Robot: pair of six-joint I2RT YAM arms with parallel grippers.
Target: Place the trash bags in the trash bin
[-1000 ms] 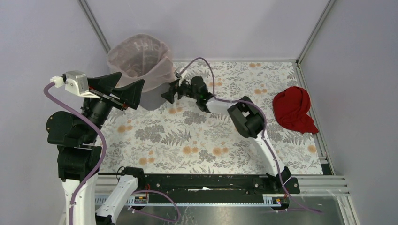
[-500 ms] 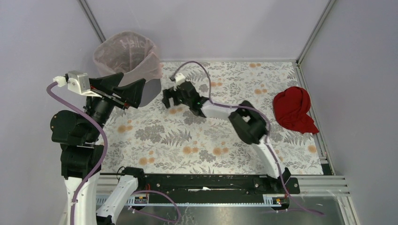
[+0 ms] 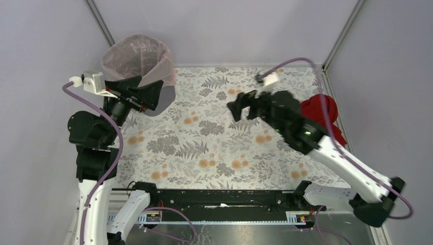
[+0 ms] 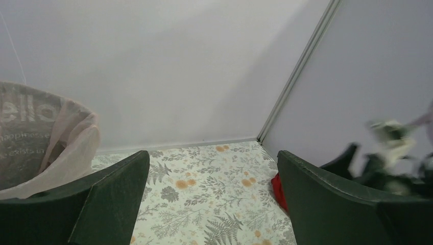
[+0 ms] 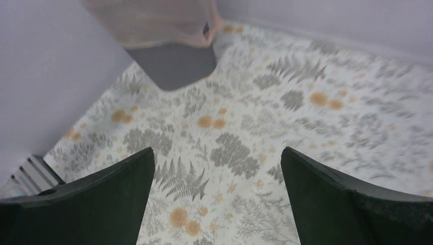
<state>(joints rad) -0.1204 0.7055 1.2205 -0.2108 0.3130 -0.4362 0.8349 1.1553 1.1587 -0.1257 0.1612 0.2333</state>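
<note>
The trash bin (image 3: 162, 105) stands at the far left corner. The pale-pink trash bag (image 3: 137, 55) lines it and drapes over its rim. My left gripper (image 3: 148, 95) hovers just in front of the bin, open and empty. In the left wrist view the bag (image 4: 61, 138) shows at the left, beside my open left gripper (image 4: 212, 168). My right gripper (image 3: 239, 108) is raised over the middle of the mat, open and empty, well right of the bin. In the right wrist view my right gripper (image 5: 217, 173) is open and the bag-lined bin (image 5: 153, 20) lies far ahead.
A red cloth bundle (image 3: 322, 108) lies at the right edge of the floral mat (image 3: 204, 148), partly behind my right arm; it also shows in the left wrist view (image 4: 278, 189). Grey walls close in the back and sides.
My right gripper has pulled away from the bin, moving right and up over the mat's middle. The bin with the bag shifted left. My left gripper moved slightly closer to the bin.
</note>
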